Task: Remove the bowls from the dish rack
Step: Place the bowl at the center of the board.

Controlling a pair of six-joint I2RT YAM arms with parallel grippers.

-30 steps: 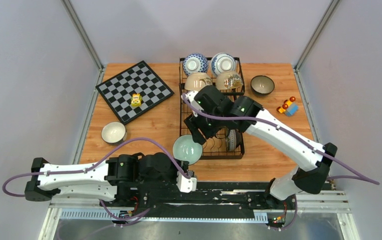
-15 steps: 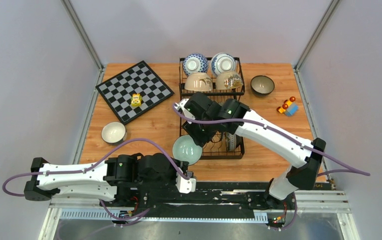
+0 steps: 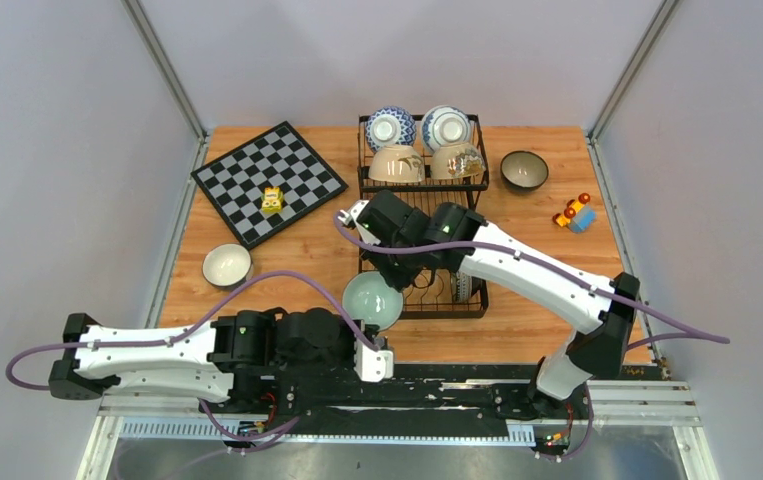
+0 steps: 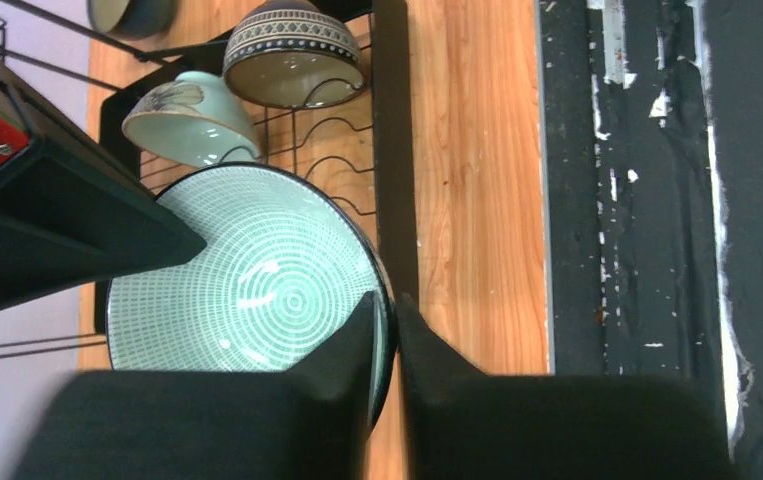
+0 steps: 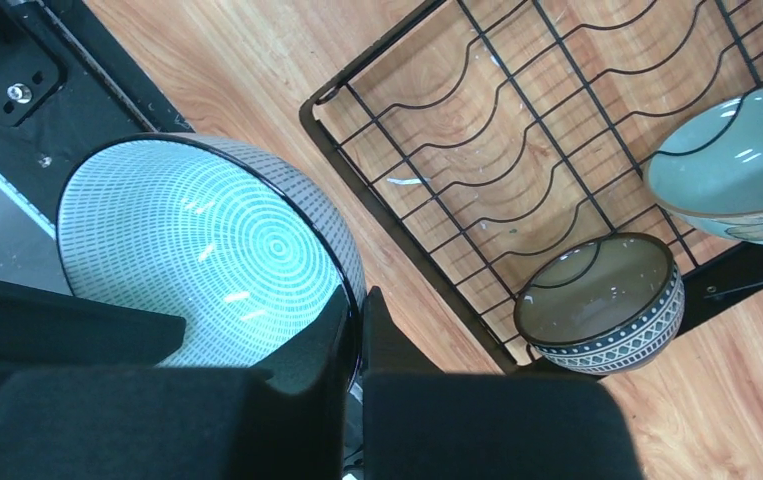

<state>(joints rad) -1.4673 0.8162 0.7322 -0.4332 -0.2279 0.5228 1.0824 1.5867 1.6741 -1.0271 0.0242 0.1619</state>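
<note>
The right pincer (image 5: pixel 357 308) has swung nearer and clenched on the rim of the teal bowl (image 5: pixel 197 240). The left pincer (image 4: pixel 386 312) grips its rim too.

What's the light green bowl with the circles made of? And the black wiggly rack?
The pale teal round bowl looks like glazed ceramic: glossy, with bright light spots on its ringed inside. The black wire dish rack looks like coated metal: thin, stiff, bent rods, fairly matte; whether paint or plastic covers them, I cannot tell.
</note>
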